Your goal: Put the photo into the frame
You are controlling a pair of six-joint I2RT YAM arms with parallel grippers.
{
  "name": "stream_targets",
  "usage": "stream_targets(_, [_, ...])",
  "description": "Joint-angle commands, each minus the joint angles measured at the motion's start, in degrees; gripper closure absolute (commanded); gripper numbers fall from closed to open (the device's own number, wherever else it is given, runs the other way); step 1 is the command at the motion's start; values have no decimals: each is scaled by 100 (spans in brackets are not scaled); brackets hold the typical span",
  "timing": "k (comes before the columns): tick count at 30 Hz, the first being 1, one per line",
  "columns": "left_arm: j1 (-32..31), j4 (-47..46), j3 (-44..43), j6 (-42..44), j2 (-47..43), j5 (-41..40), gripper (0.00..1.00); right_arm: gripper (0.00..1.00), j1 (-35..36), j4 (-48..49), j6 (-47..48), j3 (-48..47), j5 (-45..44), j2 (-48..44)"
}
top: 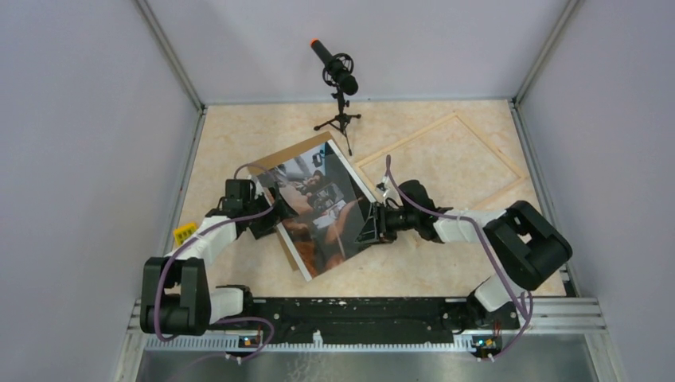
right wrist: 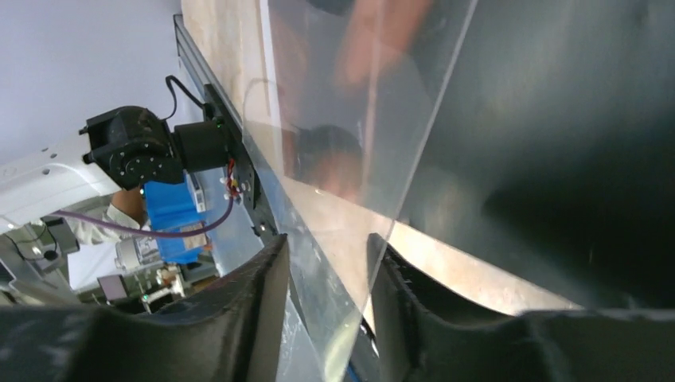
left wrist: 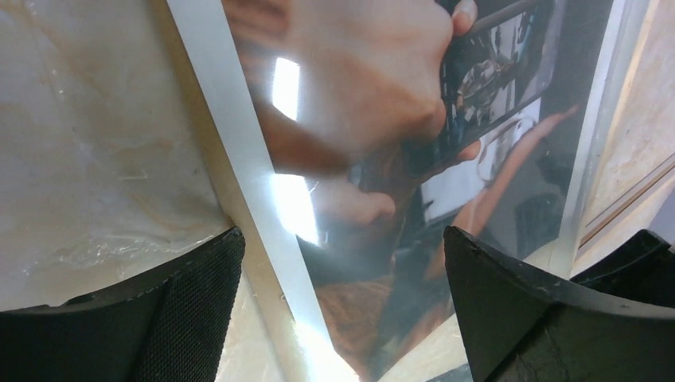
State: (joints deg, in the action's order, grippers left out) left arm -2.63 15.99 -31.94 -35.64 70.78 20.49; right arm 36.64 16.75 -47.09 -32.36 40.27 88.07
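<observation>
Right end effector point(right wrist: 325, 259) straddles photo point(top: 318, 208) edge, jaws parted.

- Mid-bench point(top: 239, 135), turned askew: photo point(top: 318, 211), atop a board point(top: 296, 153).
- Toward the far right corner, just beside the photo: frame point(top: 492, 149), flat on the bench.
- Near the far edge's middle, behind the photo: microphone stand point(top: 342, 119).
- At the photo's left edge: left tool point(top: 264, 213).
- Astride its right edge: right tool point(top: 371, 224).
</observation>
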Motion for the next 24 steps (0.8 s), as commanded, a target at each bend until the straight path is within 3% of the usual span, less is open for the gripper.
stream_targets(1, [-18, -194, 133, 98, 328, -286, 2, 55, -98, 460, 502, -755, 684, 367])
stream_targets(13, [-75, -296, 162, 173, 423, -541, 2, 38, -155, 726, 685, -2096, 1095, 1862])
stream_targets(16, [-73, -313, 184, 171, 393, -529, 2, 38, -436, 849, 69, -2405, 1069, 2392])
stream_targets(20, [-78, -299, 167, 196, 286, -490, 2, 49, -488, 1912, -882, -2280, 1194, 2667])
stream_targets(24, [-139, -243, 10, 234, 93, -272, 2, 75, -455, 2180, -1174, -2215, 1193, 2587])
